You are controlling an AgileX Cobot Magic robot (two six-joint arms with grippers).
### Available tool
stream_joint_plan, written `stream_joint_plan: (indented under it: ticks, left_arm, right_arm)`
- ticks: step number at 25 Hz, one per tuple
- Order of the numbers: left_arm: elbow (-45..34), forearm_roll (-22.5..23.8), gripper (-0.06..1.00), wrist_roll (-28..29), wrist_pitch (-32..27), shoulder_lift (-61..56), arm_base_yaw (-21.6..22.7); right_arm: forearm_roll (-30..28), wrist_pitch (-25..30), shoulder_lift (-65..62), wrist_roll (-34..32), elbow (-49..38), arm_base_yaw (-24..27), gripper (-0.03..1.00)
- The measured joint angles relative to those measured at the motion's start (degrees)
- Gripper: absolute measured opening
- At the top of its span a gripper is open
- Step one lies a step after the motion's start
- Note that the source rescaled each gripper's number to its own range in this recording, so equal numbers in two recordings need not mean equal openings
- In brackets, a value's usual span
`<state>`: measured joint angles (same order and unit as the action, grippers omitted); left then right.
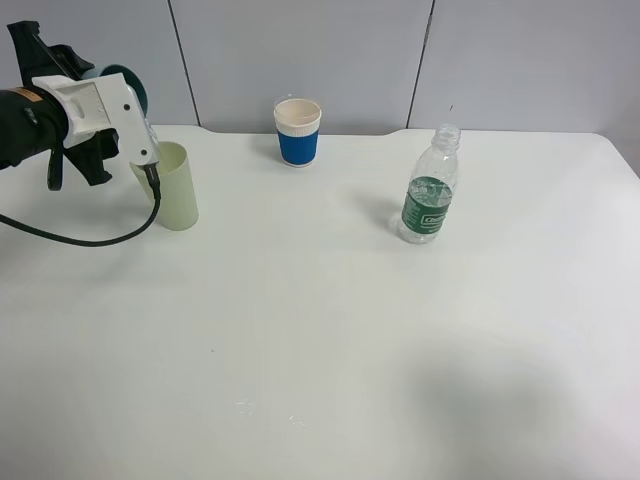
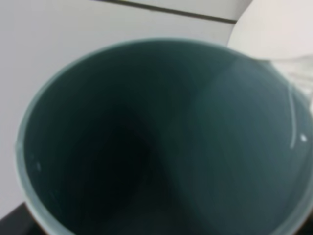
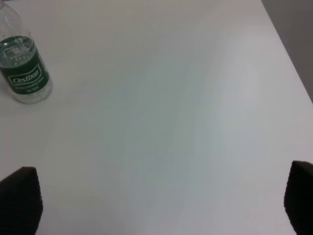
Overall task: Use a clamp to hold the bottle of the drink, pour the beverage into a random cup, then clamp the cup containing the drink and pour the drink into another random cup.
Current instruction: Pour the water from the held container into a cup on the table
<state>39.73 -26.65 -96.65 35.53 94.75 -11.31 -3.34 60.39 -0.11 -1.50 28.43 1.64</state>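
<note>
Left claw raised at the far left, closed around the teal cup, tipped over the mouth of the pale yellow-green cup. Carries a white angular plate and a black cable drooping to the table. From the left wrist, only the teal cup's dark inside fills the view, rim pale, a little of the white table top at one corner; whether any water runs, cannot tell.

Right claw spread wide and empty, only two dark fingertips seen at the edges of its wrist view, above bare table; out of sight in the high view.

Farther out: the yellow-green cup upright on the table at far left, just beside and partly under the left claw. Blue paper cup with white rim upright at the far middle edge, well apart from both. The bottle upright right of centre, uncapped, green label band, nearly empty; also seen from the right wrist, label reading "Cestbon".

Table white, smooth, matte, with a soft shadow at the near right and a few small drops near the front middle. Behind, pale grey wall panels split by dark vertical seams.
</note>
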Motion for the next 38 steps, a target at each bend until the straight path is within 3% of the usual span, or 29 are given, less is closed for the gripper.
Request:
stream_joint_plan:
  ticks: [18, 38]
  left_arm:
    - [0.0, 1.0, 0.02, -5.3, 0.8, 0.0, 0.0]
    - [-0.1, 7.1, 0.02, -6.6, 4.0, 0.0, 0.0]
  right_arm:
    - [0.0, 0.0, 0.0, 0.0, 0.0, 0.0, 0.99]
    - [0.0, 0.0, 0.0, 0.0, 0.0, 0.0, 0.99]
